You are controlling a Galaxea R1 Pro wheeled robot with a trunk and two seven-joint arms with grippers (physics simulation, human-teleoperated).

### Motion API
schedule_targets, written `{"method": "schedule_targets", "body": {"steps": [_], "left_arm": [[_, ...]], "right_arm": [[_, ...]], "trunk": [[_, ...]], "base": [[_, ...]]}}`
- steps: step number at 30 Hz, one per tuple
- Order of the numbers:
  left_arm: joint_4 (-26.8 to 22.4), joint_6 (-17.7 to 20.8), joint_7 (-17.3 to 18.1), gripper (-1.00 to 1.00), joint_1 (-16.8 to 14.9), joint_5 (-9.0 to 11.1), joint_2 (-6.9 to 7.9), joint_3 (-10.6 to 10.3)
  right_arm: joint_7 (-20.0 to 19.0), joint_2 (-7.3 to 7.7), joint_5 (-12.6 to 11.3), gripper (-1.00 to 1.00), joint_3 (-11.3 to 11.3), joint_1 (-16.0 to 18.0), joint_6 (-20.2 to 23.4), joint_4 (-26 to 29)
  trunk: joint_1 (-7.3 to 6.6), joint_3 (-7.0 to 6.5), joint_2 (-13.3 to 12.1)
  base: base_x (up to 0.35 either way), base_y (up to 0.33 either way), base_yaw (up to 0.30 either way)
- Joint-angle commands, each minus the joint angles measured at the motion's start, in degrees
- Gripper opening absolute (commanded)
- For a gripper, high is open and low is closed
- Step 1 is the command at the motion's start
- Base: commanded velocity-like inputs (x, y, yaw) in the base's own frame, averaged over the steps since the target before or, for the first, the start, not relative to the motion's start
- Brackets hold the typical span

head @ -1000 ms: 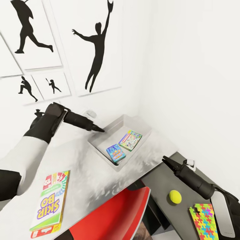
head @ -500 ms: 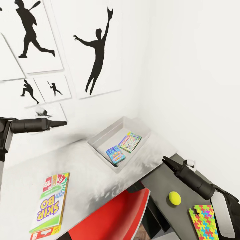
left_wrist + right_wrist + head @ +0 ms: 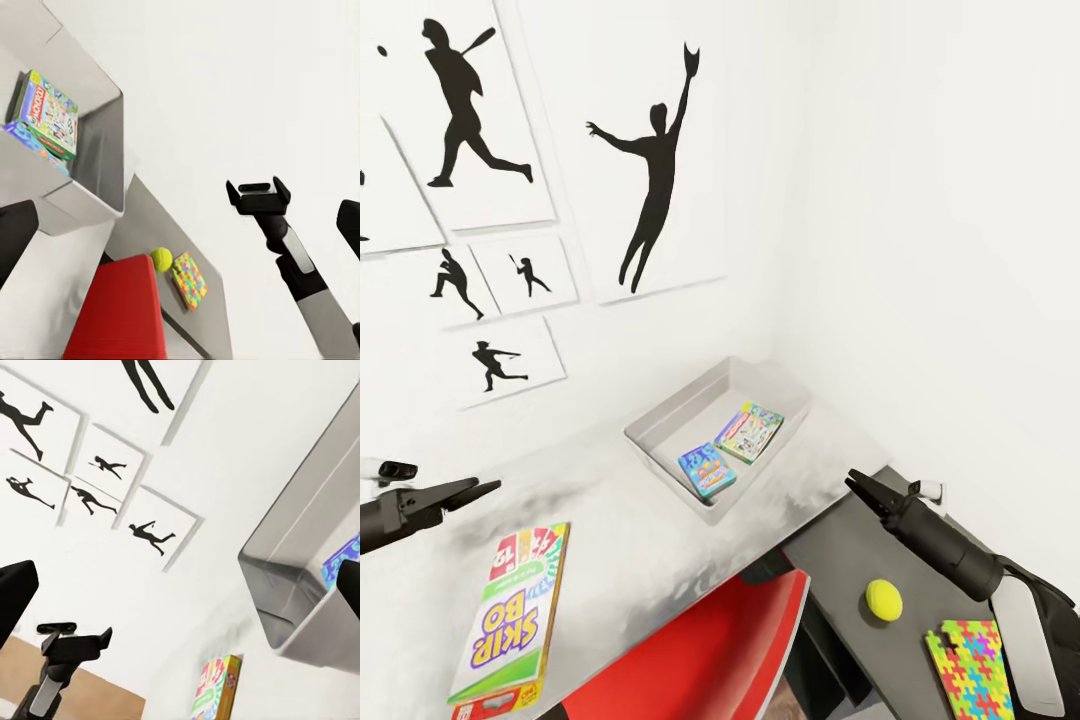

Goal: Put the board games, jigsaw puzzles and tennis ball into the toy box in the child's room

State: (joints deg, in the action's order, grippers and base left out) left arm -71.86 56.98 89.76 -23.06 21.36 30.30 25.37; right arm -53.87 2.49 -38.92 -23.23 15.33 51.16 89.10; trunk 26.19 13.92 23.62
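Note:
The pale grey toy box (image 3: 660, 428) stands at the back of the table (image 3: 640, 540) and holds two board games: a blue one (image 3: 707, 470) and a green-bordered one (image 3: 749, 432). The SKIP BO board game (image 3: 510, 608) lies flat near the table's front left. On the lower dark side unit (image 3: 835, 565) rest the tennis ball (image 3: 883, 600) and a jigsaw puzzle (image 3: 972, 668). My left gripper (image 3: 485, 488) hovers open just above and behind SKIP BO. My right gripper (image 3: 857, 482) is open and empty over the side unit, behind the ball.
A red chair (image 3: 705, 640) is tucked under the table's front edge. White walls close off the back, with black baseball silhouettes (image 3: 655, 170), and the right, which is bare. Bare tabletop lies between SKIP BO and the toy box.
My left arm has swung away from the toy box's rim, leftward and down, to hover low by SKIP BO. The right arm has stayed put. The view has shifted slightly.

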Motion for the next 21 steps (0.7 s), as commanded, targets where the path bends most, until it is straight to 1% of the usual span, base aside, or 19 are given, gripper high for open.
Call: {"method": "schedule_targets", "body": {"steps": [1, 2, 3, 4, 7, 11, 13, 15, 19, 21], "left_arm": [[-0.9, 0.7, 0.2, 1.00, 1.4, 0.1, 0.02, 0.8], [-1.7, 0.7, 0.2, 1.00, 2.5, 0.3, 0.00, 1.6], [-1.9, 0.7, 0.2, 1.00, 2.8, 0.4, -0.03, 2.1], [-2.3, 0.7, 0.2, 1.00, 3.4, 0.7, -0.14, 3.1], [-2.8, 0.8, 0.2, 1.00, 4.1, 1.0, -0.24, 4.8], [-3.0, 1.3, 0.2, 1.00, 4.5, 1.4, -0.08, 5.7], [-3.1, 1.4, 0.2, 1.00, 4.7, 2.1, -0.07, 5.9], [-3.1, 1.7, 0.2, 1.00, 4.9, 3.0, -0.05, 6.1], [-3.1, 2.8, 0.2, 1.00, 5.7, 6.4, 0.13, 7.5], [-3.1, 3.0, 0.2, 1.00, 5.9, 7.1, 0.17, 8.0]], "right_arm": [[-0.2, -0.09, 0.0, 1.00, -0.1, 0.1, 0.3, 0.0], [-0.2, -0.18, 0.0, 1.00, 0.0, 0.1, 0.3, 0.0], [-0.2, -0.22, 0.0, 1.00, 0.0, 0.1, 0.3, 0.0], [-0.2, -0.28, 0.1, 1.00, 0.0, 0.1, 0.2, 0.0], [-0.1, -0.35, 0.2, 1.00, 0.0, 0.0, 0.2, -0.1], [-0.1, -0.38, 0.3, 1.00, 0.0, 0.0, 0.2, -0.1], [-0.1, -0.38, 0.3, 1.00, 0.0, 0.0, 0.2, -0.1], [-0.2, -0.38, 0.3, 1.00, 0.0, 0.0, 0.2, -0.1], [-0.3, -0.38, 0.3, 1.00, 0.0, 0.0, 0.2, -0.1], [-0.3, -0.42, 0.3, 1.00, 0.0, 0.0, 0.2, -0.1]], "trunk": [[0.04, 0.01, 0.1], [0.04, -0.09, 0.1], [0.04, -0.18, 0.1], [0.04, -0.28, 0.1], [0.04, -0.56, 0.1], [0.04, -0.94, 0.1], [0.04, -1.12, 0.1], [0.04, -1.31, 0.1], [-0.40, -2.05, -0.7], [-0.40, -2.24, -0.7]], "base": [[0.000, 0.000, 0.000], [0.000, 0.000, 0.000], [0.000, 0.000, 0.000], [0.000, 0.000, 0.000], [0.000, 0.000, 0.000], [0.000, 0.000, 0.000], [0.000, 0.000, 0.000], [0.000, 0.000, 0.000], [0.000, 0.000, 0.000], [0.000, 0.000, 0.000]]}}
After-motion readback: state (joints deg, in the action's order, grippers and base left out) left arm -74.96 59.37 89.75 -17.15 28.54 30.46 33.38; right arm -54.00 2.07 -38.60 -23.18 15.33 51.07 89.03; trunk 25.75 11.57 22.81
